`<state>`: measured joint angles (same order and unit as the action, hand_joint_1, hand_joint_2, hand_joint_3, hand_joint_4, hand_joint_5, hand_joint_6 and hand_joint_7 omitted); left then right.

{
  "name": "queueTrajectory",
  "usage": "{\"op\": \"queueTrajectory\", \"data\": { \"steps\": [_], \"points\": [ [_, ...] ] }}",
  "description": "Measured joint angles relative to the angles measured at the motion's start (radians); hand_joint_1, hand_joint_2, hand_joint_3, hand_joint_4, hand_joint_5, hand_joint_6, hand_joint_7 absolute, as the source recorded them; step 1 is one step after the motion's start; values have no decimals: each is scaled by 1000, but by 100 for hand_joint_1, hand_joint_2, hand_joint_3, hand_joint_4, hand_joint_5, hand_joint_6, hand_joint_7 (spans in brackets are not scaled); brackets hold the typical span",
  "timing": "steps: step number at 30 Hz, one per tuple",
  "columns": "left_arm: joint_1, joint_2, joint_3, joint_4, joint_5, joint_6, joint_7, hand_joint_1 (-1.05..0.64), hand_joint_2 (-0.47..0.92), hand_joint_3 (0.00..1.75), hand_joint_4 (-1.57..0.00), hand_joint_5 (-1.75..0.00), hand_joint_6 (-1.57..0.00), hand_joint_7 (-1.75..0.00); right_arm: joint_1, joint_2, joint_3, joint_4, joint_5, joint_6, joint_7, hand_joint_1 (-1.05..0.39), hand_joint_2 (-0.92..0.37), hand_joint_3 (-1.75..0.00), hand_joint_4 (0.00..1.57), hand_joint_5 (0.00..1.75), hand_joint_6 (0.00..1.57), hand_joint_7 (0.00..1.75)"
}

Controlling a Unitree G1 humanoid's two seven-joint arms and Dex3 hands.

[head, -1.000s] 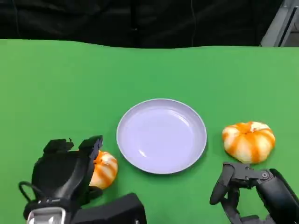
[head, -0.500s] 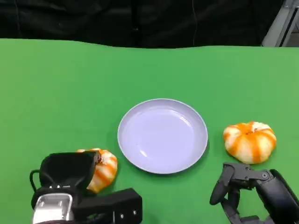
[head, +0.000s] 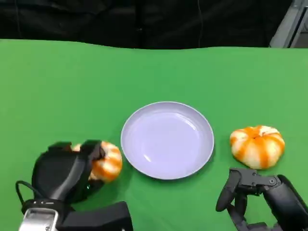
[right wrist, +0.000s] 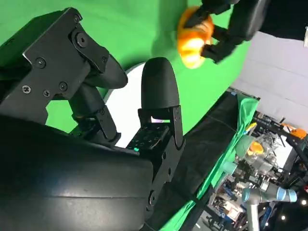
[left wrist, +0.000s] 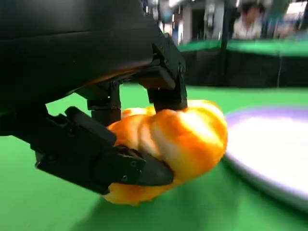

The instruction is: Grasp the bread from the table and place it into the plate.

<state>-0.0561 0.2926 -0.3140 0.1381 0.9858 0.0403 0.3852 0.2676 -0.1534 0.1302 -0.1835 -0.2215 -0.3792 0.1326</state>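
left hand [head: 67, 174] clamps orange bread [head: 105, 161] between fingers, just beside plate [head: 167, 140] (short carry likely); right hand [head: 250, 197] idle, fingers apart, holding nothing.

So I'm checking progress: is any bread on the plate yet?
No, the plate is bare; one bread is in the left robot hand, the other bread on the table.

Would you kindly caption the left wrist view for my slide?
Left hand grips the orange bread just above the green table, beside the plate.
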Motion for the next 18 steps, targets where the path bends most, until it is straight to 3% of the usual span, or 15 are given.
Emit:
{"op": "queueTrajectory", "data": {
  "steps": [5, 11, 18],
  "points": [
    [5, 9, 8, -62, 2, -38, 109, -18, 40, 120, -93, -175, -81, -154, 0, 0, 0, 0, 0, 0, -1, 0, -31, -135, 90, 171, 86, 125],
    [4, 7, 3, -83, 3, -92, 181, -20, 33, 132, -95, -175, -91, -136, 1, 0, 0, 0, -2, 0, -4, 2, -31, -135, 91, 172, 86, 125],
    [-72, -29, -24, -45, -33, -134, 166, -22, 30, 134, -97, -175, -81, -158, 2, 0, 1, -1, -3, 2, -8, 1, -29, -137, 90, 174, 86, 125]
  ]
}}
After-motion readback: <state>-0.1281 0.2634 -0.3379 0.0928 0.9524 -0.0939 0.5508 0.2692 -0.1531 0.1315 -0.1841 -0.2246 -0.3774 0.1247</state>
